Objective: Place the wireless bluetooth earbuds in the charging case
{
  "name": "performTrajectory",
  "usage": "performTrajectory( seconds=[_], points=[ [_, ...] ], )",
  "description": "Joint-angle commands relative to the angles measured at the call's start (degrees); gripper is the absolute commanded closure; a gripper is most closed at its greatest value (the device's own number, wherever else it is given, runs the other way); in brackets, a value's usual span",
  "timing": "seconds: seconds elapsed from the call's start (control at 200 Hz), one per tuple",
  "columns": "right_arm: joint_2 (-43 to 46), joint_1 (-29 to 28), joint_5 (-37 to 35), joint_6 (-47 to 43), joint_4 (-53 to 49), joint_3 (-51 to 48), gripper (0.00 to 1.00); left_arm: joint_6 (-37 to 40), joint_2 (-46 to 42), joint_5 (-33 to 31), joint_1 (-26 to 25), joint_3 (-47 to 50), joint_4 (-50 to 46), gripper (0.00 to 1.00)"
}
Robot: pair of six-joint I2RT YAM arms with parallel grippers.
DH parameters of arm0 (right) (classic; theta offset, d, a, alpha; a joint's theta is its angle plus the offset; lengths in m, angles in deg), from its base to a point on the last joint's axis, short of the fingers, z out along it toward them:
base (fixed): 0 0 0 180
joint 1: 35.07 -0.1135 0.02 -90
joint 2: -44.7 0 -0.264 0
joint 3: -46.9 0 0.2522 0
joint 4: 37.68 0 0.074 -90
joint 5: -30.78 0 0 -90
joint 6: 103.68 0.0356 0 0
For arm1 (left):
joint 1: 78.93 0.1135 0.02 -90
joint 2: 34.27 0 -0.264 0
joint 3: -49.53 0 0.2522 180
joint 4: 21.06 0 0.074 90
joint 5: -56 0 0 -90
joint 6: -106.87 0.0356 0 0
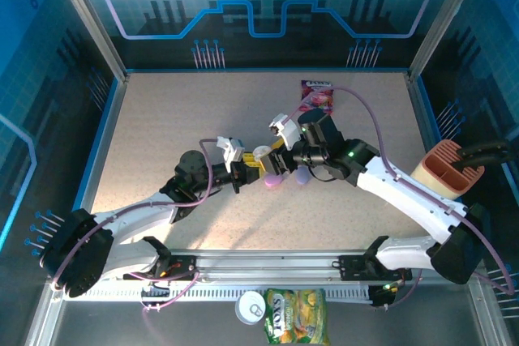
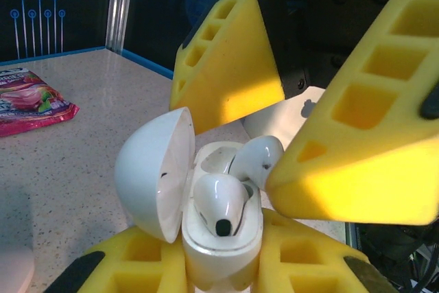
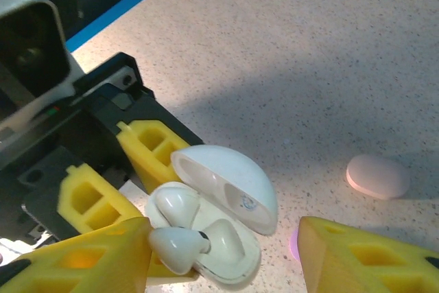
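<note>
My left gripper is shut on a white charging case and holds it up with its lid swung open to the left. One white earbud sits in the near socket. A second white earbud lies tilted over the far socket, touching one yellow finger of my right gripper. That gripper is partly open, its fingers on either side of the case, and only its left finger touches the tilted earbud. In the top view both grippers meet at mid-table.
A pink pebble case and a purple one lie on the table beside the grippers. A pink snack packet lies at the back. An orange basket stands at the right edge, and a can and a green packet sit beyond the front rail.
</note>
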Motion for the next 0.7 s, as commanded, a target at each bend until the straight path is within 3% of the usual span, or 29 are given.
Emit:
performTrajectory(
  seconds=[0.0, 0.695],
  points=[
    [0.2, -0.5, -2.6, -1.1, -1.6, 1.2, 0.42, -0.9, -1.9, -1.4, 0.0, -1.1, 0.3, 0.82],
    [5.2, 3.7, 0.3, -0.2, -1.1, -0.8, 0.42, 0.6, -4.4, -1.1, 0.0, -0.4, -1.6, 0.82]
  ],
)
